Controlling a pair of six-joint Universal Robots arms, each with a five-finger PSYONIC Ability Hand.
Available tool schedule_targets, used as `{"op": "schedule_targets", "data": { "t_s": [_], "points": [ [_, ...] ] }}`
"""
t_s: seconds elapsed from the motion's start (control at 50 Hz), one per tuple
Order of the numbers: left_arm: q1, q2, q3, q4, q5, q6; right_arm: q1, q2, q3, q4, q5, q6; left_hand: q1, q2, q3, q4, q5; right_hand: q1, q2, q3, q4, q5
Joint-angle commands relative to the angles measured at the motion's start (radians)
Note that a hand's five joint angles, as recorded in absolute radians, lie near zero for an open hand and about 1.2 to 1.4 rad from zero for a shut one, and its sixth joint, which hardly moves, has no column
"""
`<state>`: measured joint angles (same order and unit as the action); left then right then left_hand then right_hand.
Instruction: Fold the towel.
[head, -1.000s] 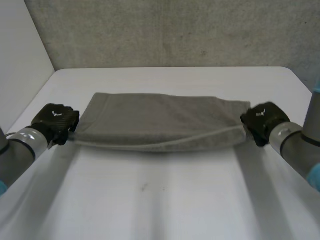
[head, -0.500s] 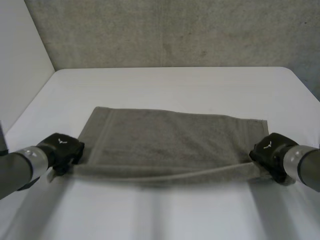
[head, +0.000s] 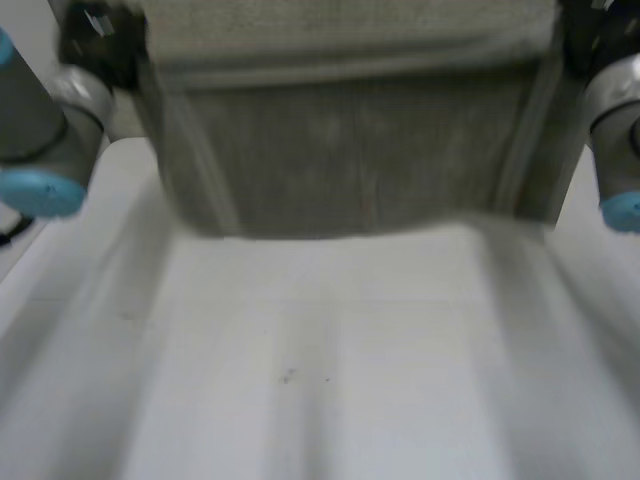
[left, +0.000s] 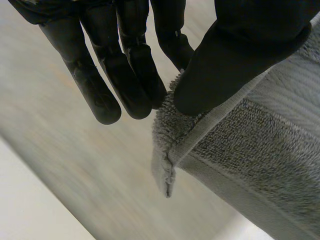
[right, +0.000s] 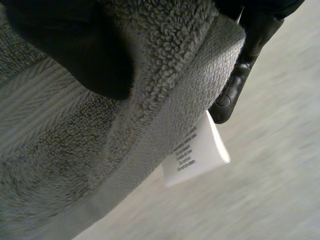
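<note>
The grey towel (head: 350, 150) is off the white table (head: 320, 380). It is held up in the air, stretched between the two hands, and hangs as a broad sheet facing the head camera. The left hand (head: 100, 45) has one upper corner and the right hand (head: 580, 30) the other, both high over the far part of the table. The top edge runs nearly level between them, with the hem band just below it. The lower edge hangs in a slight curve. The head view is smeared here, so I cannot tell whether that lower edge brushes the table or clears it.

In the left wrist view the left thumb (left: 235, 60) presses the towel's corner against the fingers (left: 130, 75), which are nearly straight and lie close side by side. The corner is pinched between thumb and fingers, and a small tip of the hem pokes out just past the fingertips. The woven border band runs away from the pinch along the cloth.

In the right wrist view the right thumb (right: 75, 45) bears down on the looped pile near the corner. A finger (right: 240, 75) shows behind the towel's edge, so the cloth is pinched between the two. A white care label (right: 197, 150) with small print hangs from the hem just beside that finger.

On the table nearer the camera lie a few small dark specks (head: 288, 376)
</note>
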<state>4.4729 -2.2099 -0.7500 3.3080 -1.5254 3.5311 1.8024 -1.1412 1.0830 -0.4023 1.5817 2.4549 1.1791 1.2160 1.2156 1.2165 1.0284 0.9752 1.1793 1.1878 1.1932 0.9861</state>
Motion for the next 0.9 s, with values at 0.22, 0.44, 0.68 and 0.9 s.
{"op": "schedule_targets", "data": {
  "t_s": [0.22, 0.44, 0.68, 0.9],
  "points": [
    [0.006, 0.101, -0.381, 0.102, -0.016, -0.164, 0.035, -0.054, 0.282, 0.049, -0.141, 0.009, 0.217, 0.180, 0.181, 0.180, 0.193, 0.421, 0.217, 0.208, 0.203, 0.236],
    [0.035, 0.038, -0.695, 0.214, -0.015, -0.161, 0.032, 0.133, 0.471, 0.059, -0.235, -0.005, 0.217, 0.180, 0.181, 0.180, 0.193, 0.416, 0.212, 0.204, 0.198, 0.231],
    [0.055, 0.134, -0.839, 0.223, 0.050, -0.136, 0.021, 0.058, 0.541, 0.198, -0.224, 0.018, 0.217, 0.180, 0.181, 0.180, 0.193, -0.464, -0.668, -0.676, -0.682, -0.649],
    [0.055, 0.191, -0.908, 0.223, 0.071, -0.138, -0.026, -0.020, 0.548, 0.433, -0.236, 0.117, 0.217, 0.180, 0.181, 0.180, 0.193, -0.512, -0.716, -0.724, -0.730, -0.697]
  ]
}}
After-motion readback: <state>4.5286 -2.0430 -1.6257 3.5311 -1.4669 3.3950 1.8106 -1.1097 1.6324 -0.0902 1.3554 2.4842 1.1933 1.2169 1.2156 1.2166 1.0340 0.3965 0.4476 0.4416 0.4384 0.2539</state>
